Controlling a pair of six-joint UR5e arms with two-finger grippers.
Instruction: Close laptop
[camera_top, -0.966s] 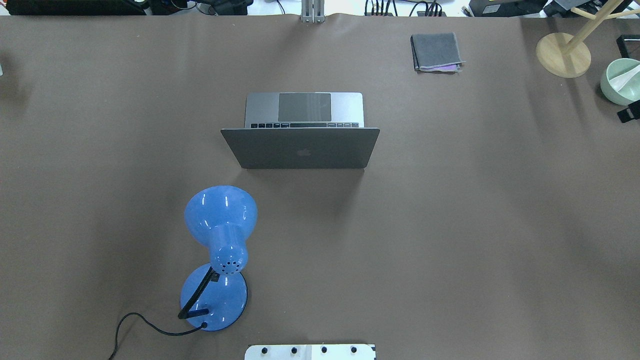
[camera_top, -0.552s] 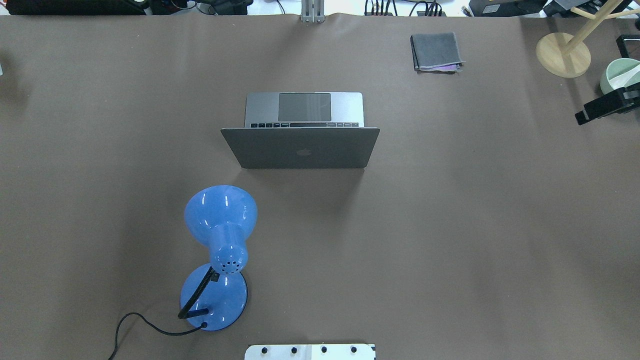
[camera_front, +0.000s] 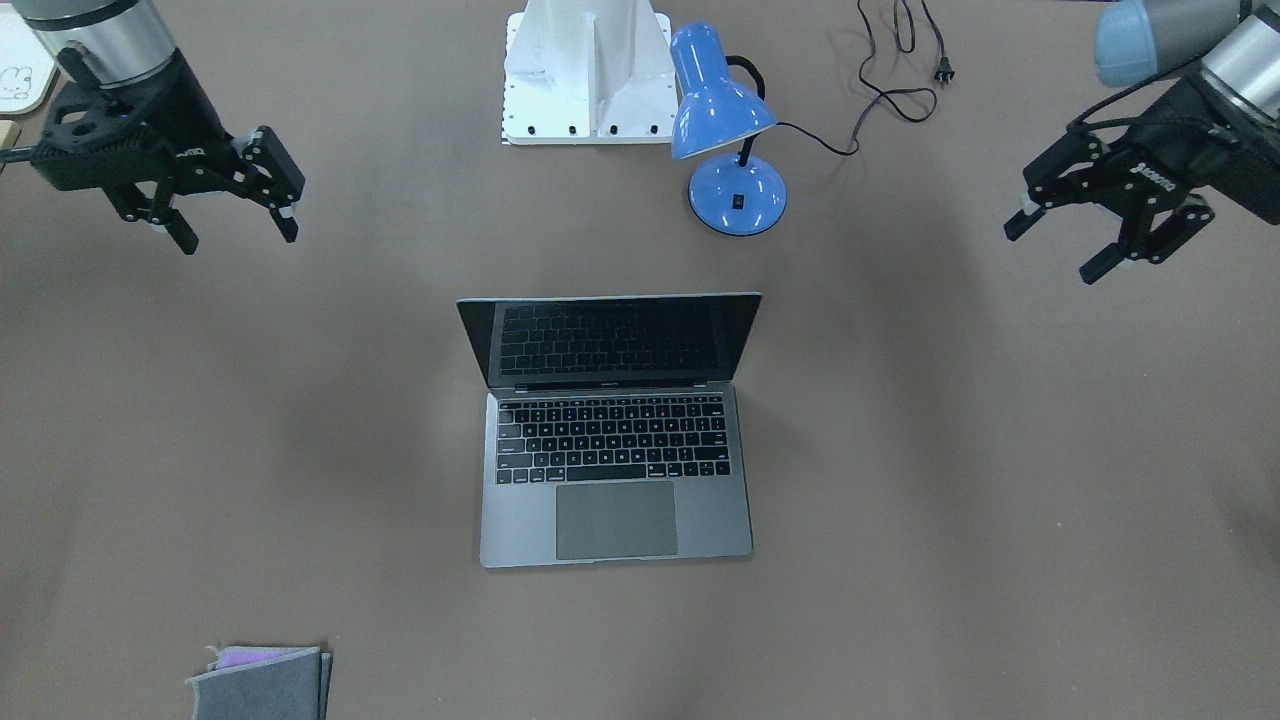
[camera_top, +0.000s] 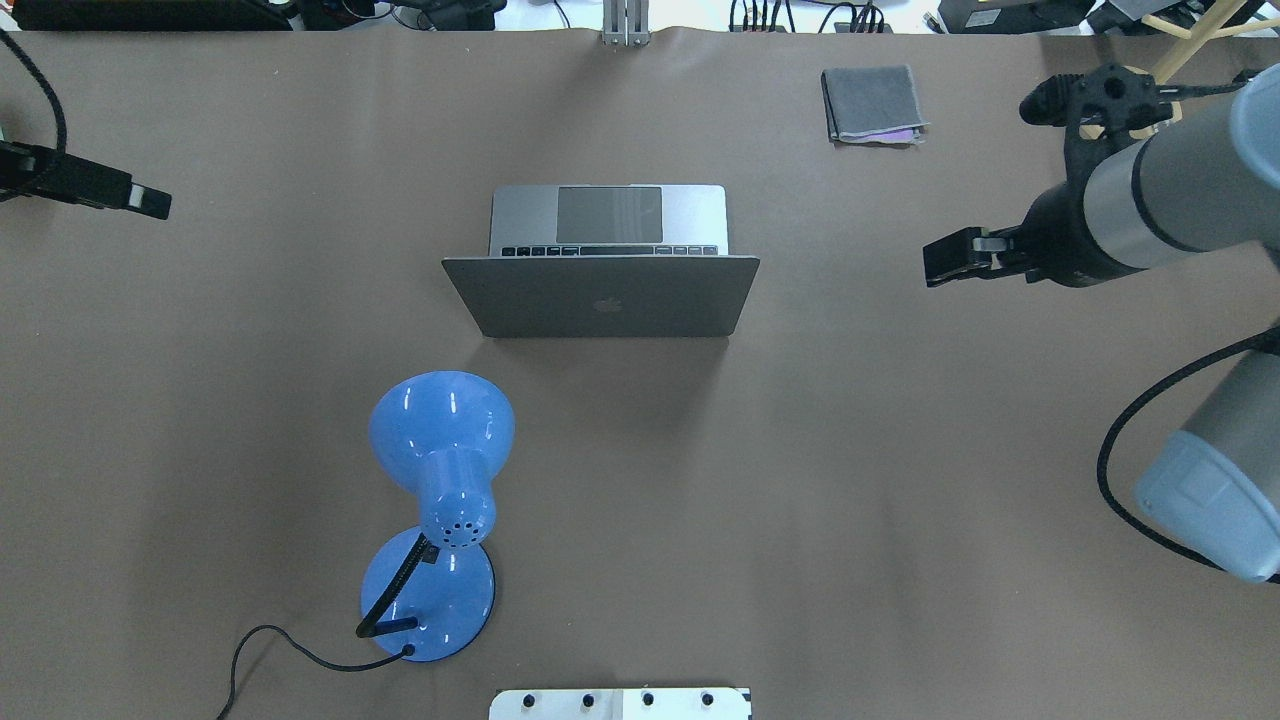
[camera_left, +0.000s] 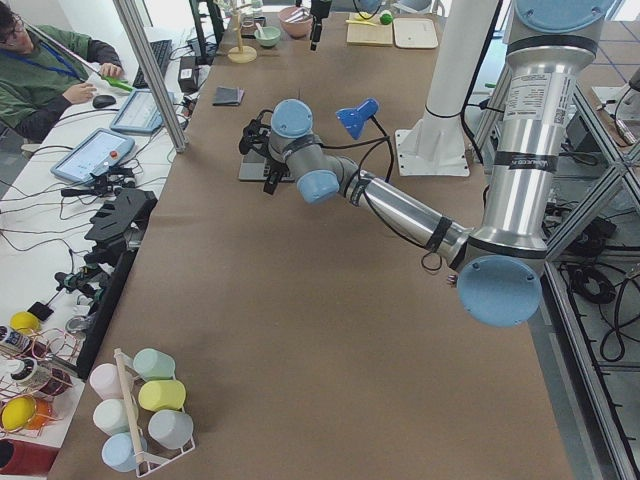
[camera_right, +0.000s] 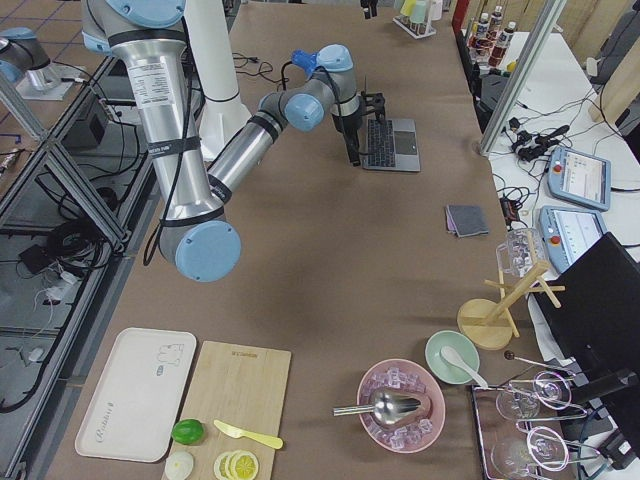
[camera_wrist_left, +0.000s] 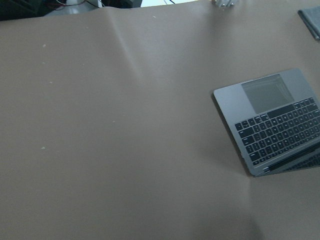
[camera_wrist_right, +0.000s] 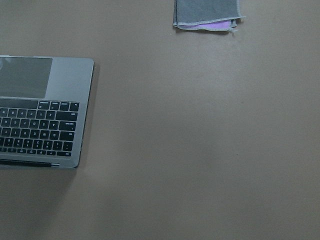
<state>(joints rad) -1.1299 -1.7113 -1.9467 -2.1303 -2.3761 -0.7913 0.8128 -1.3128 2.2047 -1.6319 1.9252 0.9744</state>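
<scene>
The space-grey laptop (camera_top: 600, 297) stands open in the middle of the table, with its lid raised and its logo side towards the robot. Its black keys and grey trackpad show in the front-facing view (camera_front: 615, 440), the left wrist view (camera_wrist_left: 275, 120) and the right wrist view (camera_wrist_right: 40, 125). My left gripper (camera_front: 1050, 253) is open and empty, hovering far to the laptop's left side; it also shows in the overhead view (camera_top: 145, 200). My right gripper (camera_front: 240, 240) is open and empty, hovering off the laptop's right side; it also shows in the overhead view (camera_top: 945, 268). Neither touches the laptop.
A blue desk lamp (camera_top: 440, 500) with a black cord stands between the robot base (camera_front: 585, 70) and the laptop. A folded grey cloth (camera_top: 872, 103) lies at the far right. A wooden stand (camera_top: 1125, 110) is at the far right corner.
Both arms have come into the overhead view. The right gripper moved left from the table's right edge towards the laptop. The left gripper appeared at the left edge. The laptop has not moved.
</scene>
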